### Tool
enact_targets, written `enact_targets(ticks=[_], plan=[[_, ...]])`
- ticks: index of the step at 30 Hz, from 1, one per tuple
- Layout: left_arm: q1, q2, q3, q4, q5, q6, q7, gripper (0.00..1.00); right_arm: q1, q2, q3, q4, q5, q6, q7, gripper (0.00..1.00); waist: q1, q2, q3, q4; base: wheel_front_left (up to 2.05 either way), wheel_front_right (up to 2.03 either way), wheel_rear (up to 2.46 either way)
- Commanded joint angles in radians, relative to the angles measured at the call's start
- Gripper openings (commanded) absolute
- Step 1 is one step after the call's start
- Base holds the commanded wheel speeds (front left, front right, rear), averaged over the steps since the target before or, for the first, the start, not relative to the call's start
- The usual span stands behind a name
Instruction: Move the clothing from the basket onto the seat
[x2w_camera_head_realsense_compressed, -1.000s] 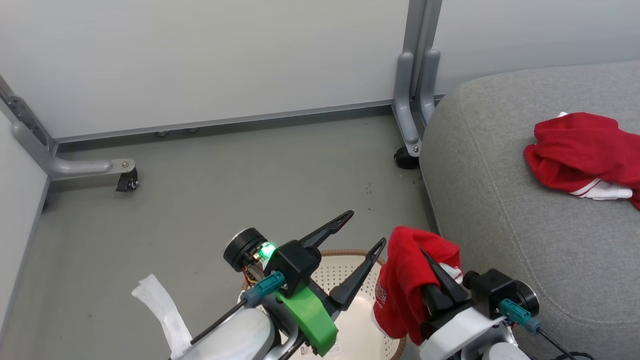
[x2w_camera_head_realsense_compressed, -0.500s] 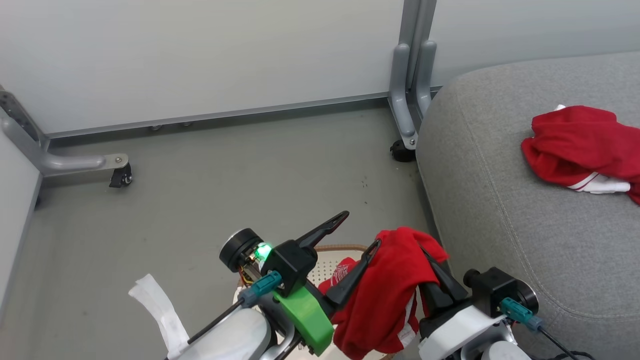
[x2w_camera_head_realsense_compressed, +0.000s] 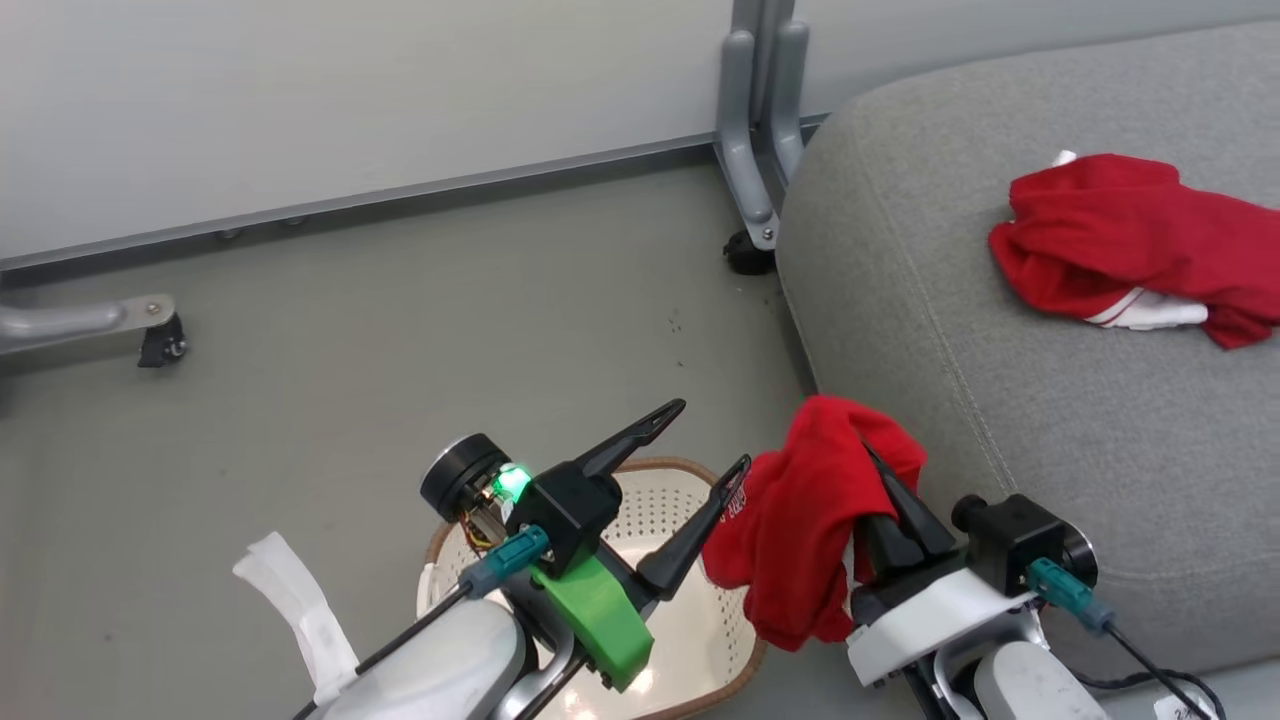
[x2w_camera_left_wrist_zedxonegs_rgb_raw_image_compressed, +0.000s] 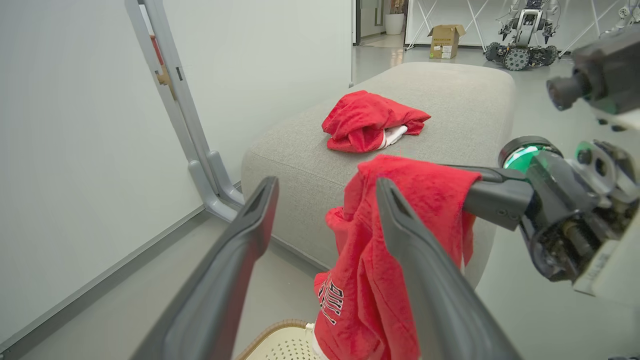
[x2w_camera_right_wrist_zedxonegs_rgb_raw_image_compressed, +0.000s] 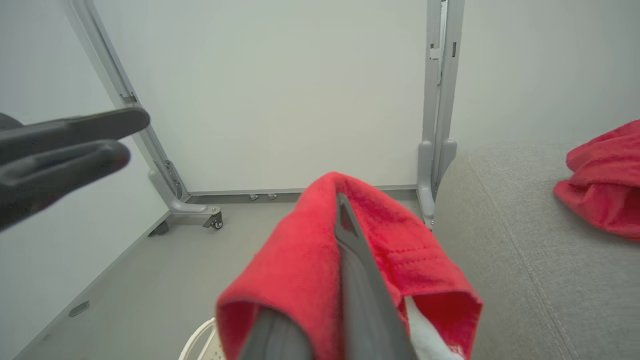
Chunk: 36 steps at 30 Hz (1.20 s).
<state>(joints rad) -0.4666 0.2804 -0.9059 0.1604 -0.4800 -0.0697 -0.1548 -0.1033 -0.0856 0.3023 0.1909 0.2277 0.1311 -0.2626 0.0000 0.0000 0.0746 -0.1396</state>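
Since half a second ago the red garment (x2w_camera_head_realsense_compressed: 800, 520) has drawn up into a tighter bunch. The right gripper (x2w_camera_head_realsense_compressed: 868, 455) is clenched on it, holding it in the air above the right edge of the basket (x2w_camera_head_realsense_compressed: 640, 466), just beside the near left corner of the seat (x2w_camera_head_realsense_compressed: 1000, 430). The left gripper (x2w_camera_head_realsense_compressed: 712, 435) is spread and empty over the basket. A second garment (x2w_camera_head_realsense_compressed: 1110, 240) lies far right on the seat.

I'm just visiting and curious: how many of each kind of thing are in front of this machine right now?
Red clothes: 2 (loose garment lying on the seat, held garment)
Basket: 1
Seat: 1
Robot grippers: 2 (left gripper, right gripper)
Total: 6
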Motion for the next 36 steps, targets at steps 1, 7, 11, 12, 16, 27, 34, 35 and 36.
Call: enact_targets(ticks=[1, 7, 11, 12, 16, 27, 34, 35, 36], plan=[[-0.020, 0.013, 0.004, -0.006, 0.009, 0.004, 0.002, 1.00, -0.015, 0.002, -0.006, -0.009, -0.007, -0.001, -0.003, 0.00, 0.0000, 0.0000, 0.055, -0.072, 0.00, 0.00, 0.00], [-0.040, 0.030, 0.000, -0.015, 0.018, 0.001, 0.009, 1.00, -0.028, 0.016, -0.019, -0.032, -0.012, -0.001, -0.003, 0.00, 0.0000, 0.0000, 0.101, -0.181, 0.00, 0.00, 0.00], [-0.049, 0.039, -0.005, -0.019, 0.021, -0.003, 0.018, 1.00, -0.026, 0.025, -0.022, -0.049, -0.011, -0.001, -0.003, 0.00, 0.0000, 0.0000, 0.124, -0.257, 0.00, 0.00, 0.00], [-0.053, 0.040, -0.008, -0.019, 0.022, -0.004, 0.019, 1.00, -0.025, 0.026, -0.025, -0.052, -0.010, -0.001, -0.003, 0.00, 0.0000, 0.0000, 0.127, -0.271, 0.00, 0.00, 0.00], [-0.061, 0.041, -0.013, -0.018, 0.020, -0.007, 0.016, 1.00, -0.019, 0.029, -0.026, -0.061, -0.010, -0.001, -0.003, 0.00, 0.0000, 0.0000, 0.142, -0.337, 0.00, 0.00, 0.00], [-0.084, 0.026, -0.046, -0.007, 0.008, -0.026, 0.016, 1.00, 0.020, 0.033, -0.073, -0.090, -0.022, -0.001, -0.003, 0.00, 0.0000, 0.0000, 0.161, -0.405, 0.00, 0.00, 0.00], [-0.098, 0.027, -0.051, 0.000, 0.010, -0.028, 0.005, 1.00, -0.043, 0.006, -0.146, -0.146, -0.004, -0.001, -0.003, 0.00, 0.0000, 0.0000, 0.190, -0.403, 0.00, 0.00, 0.00], [-0.099, 0.031, -0.049, 0.000, 0.011, -0.025, 0.004, 1.00, -0.060, -0.005, -0.154, -0.154, 0.000, -0.001, -0.003, 0.00, 0.0000, 0.0000, 0.197, -0.402, 0.00, 0.00, 0.00], [-0.102, 0.037, -0.047, -0.004, 0.018, -0.019, -0.001, 1.00, -0.085, -0.019, -0.167, -0.163, 0.006, -0.001, -0.003, 0.00, 0.0000, 0.0000, 0.209, -0.401, 0.00, 0.00, 0.00]])
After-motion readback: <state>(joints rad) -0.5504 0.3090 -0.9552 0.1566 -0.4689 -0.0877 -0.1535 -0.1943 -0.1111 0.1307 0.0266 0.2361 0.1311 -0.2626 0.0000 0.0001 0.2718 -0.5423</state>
